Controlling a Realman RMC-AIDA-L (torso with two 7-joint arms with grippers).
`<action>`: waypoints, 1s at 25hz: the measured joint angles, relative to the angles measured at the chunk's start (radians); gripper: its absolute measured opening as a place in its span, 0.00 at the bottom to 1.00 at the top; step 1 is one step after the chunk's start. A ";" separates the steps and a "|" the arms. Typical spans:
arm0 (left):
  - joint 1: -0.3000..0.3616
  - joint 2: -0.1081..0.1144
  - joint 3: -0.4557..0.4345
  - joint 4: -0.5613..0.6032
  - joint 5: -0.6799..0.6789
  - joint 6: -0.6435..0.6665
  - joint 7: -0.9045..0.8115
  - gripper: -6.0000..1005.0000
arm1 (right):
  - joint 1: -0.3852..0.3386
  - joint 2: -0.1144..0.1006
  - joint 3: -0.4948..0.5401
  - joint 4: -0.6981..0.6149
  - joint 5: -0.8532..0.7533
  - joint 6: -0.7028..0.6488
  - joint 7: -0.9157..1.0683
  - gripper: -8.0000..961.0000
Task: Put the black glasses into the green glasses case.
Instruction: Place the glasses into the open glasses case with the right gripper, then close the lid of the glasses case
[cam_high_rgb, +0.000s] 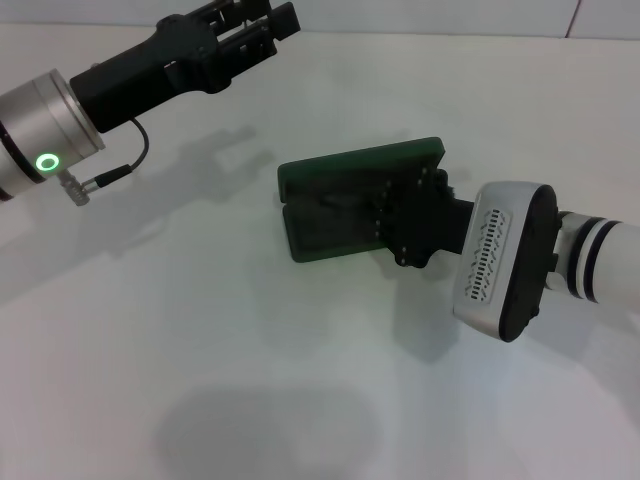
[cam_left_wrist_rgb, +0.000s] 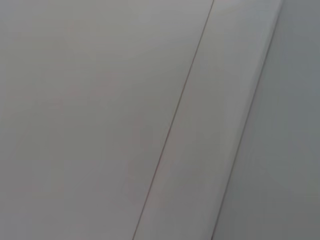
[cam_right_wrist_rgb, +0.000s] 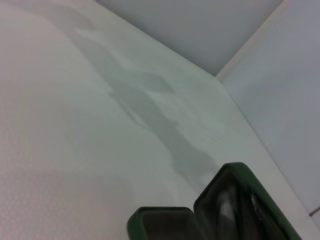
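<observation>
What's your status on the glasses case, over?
Right gripper at the open green glasses case. Left gripper raised, at the back, just left of the middle. Black glasses not clearly visible. Nothing blocking.

The counter (cam_high_rgb: 250, 380) is plain white. The green glasses case (cam_high_rgb: 330, 205) lies open on it, near the middle.

Dark green glasses case (cam_high_rgb: 345, 180), seemingly darker lining.
</observation>
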 joint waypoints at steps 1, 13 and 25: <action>0.000 0.000 0.000 0.000 -0.001 0.000 0.000 0.57 | -0.001 0.000 -0.001 0.000 0.001 0.002 0.010 0.17; 0.014 0.001 -0.003 0.000 -0.002 0.000 -0.003 0.57 | -0.002 -0.061 0.057 0.013 -0.016 -0.244 0.255 0.41; -0.001 -0.001 0.003 -0.001 0.004 0.000 0.002 0.57 | 0.002 -0.064 0.649 0.195 -0.280 -0.823 0.450 0.45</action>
